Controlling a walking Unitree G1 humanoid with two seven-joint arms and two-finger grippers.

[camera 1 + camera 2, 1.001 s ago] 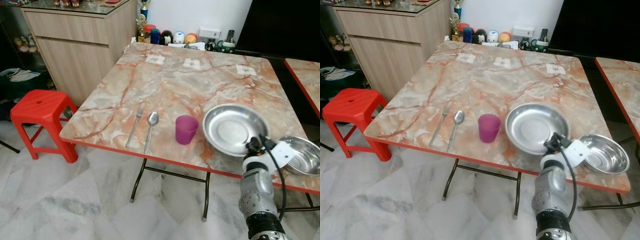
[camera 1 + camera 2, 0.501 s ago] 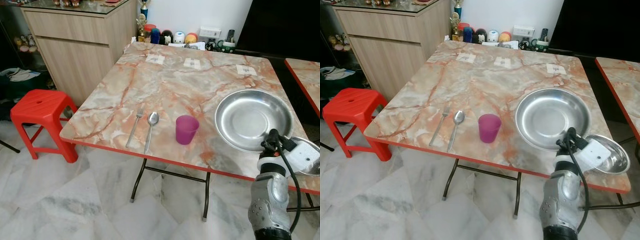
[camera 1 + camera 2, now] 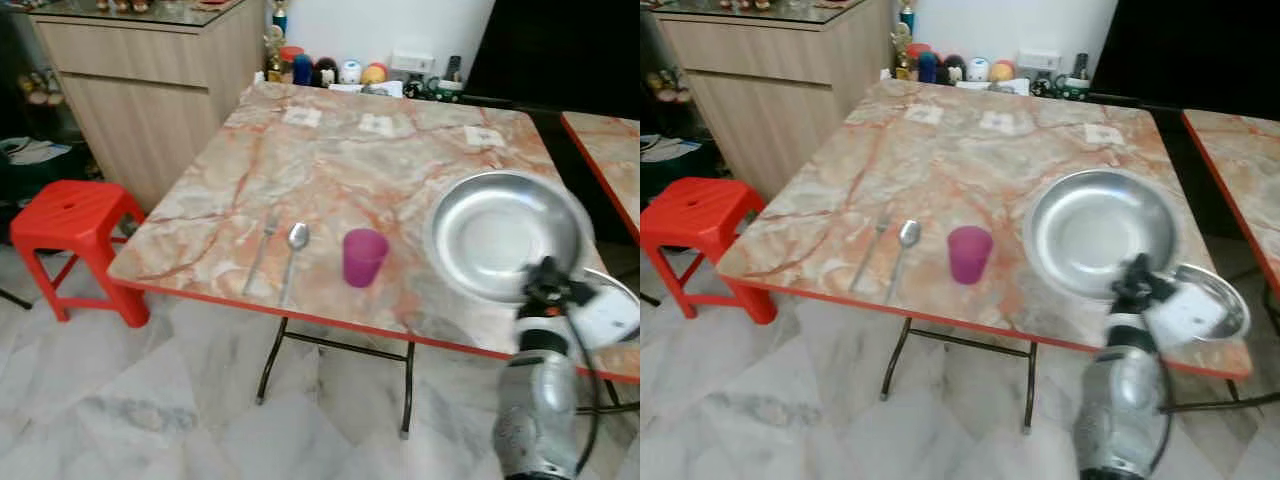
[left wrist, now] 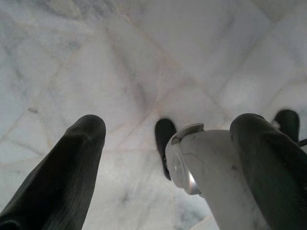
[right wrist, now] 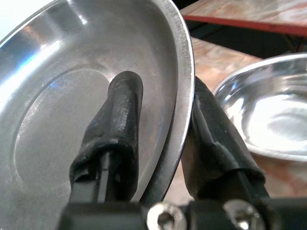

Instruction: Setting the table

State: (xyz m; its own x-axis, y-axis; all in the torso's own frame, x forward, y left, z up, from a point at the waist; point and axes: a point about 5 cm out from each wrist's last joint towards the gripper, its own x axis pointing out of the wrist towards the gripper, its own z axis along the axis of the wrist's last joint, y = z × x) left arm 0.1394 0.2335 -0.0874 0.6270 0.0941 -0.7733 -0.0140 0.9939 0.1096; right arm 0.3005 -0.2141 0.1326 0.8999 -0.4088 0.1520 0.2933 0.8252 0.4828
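The robot's right arm is a rounded silver casing with a black cable looped along it and a white wrist block; both grippers carry textured black rubber fingers, silver screws at the base, a white housing beside them

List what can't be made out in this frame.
- Second steel bowl: partly hidden behind the right wrist in both eye views.
- Paper squares: print too blurred to read.
- Items along the table's far edge: too small to identify.
- Whether the gripped steel plate touches the table: unclear.
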